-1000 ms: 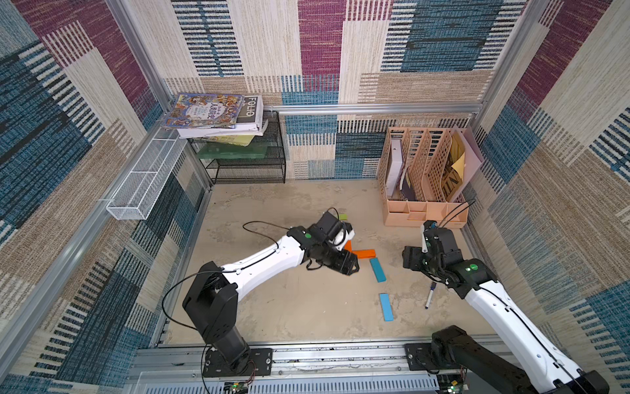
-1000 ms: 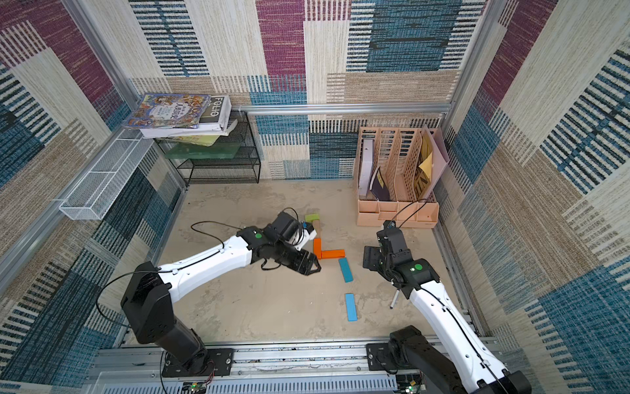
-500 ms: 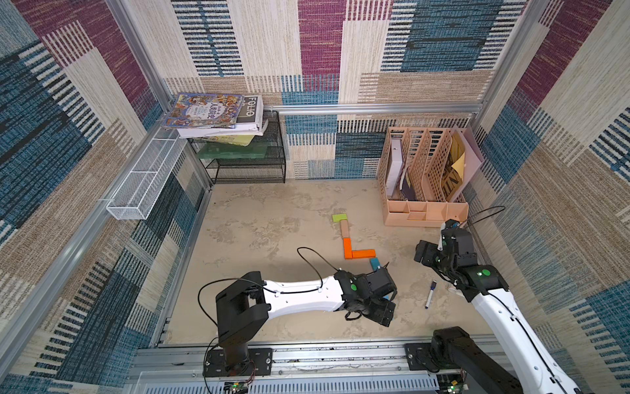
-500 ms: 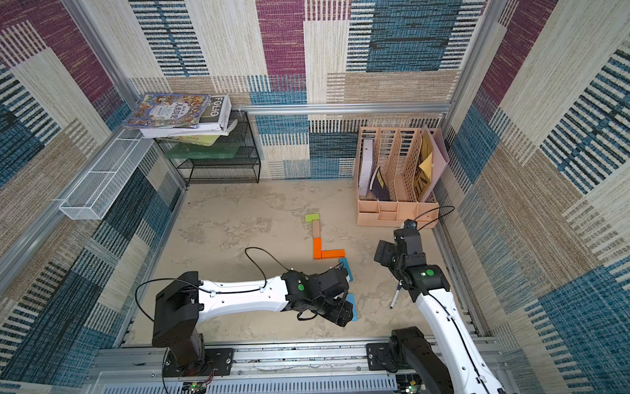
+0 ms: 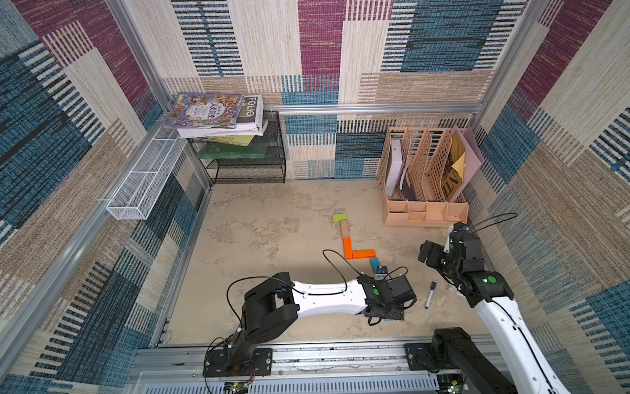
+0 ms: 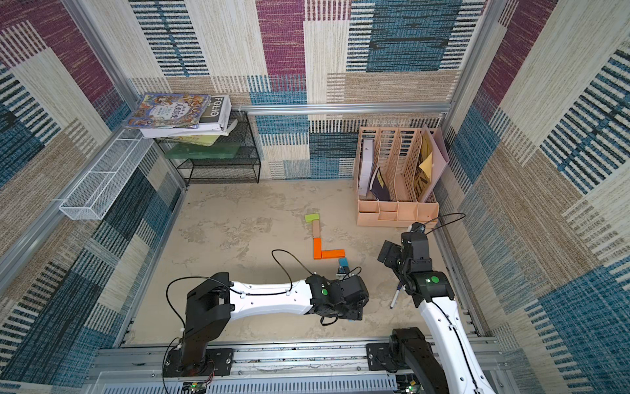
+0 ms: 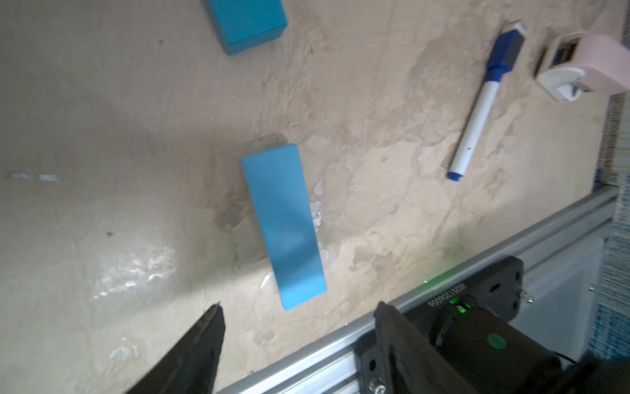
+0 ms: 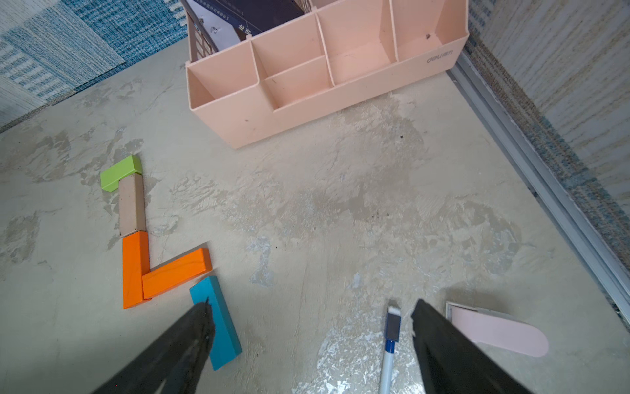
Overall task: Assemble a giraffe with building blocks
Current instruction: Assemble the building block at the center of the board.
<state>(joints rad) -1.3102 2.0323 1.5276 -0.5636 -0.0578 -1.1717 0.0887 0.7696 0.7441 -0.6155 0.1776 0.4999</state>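
The giraffe lies flat mid-table: green head [image 5: 339, 217], tan neck [image 5: 344, 229], orange L-shaped body [image 5: 354, 253]. One blue block [image 8: 218, 324] slants off the orange bar's end, partly behind my left arm in both top views. The other blue block [image 7: 284, 225] lies loose near the front rail. My left gripper [image 7: 299, 305] is open just short of its near end, touching nothing. In a top view the left gripper [image 5: 388, 315] covers most of that block. My right gripper [image 8: 312, 302] hangs open and empty at the right [image 5: 428, 254].
A blue-capped marker pen [image 5: 430, 294] lies between the two arms, with a small pink stapler [image 8: 497, 329] beside it. A pink desk organizer [image 5: 424, 211] stands back right. A black mesh rack with books [image 5: 245, 160] and a white wire basket [image 5: 143, 184] are back left. The front rail [image 7: 477, 269] runs close by.
My left arm has swung from the orange blocks to the front of the table, over the loose blue block. My right arm has drawn back toward the right wall.
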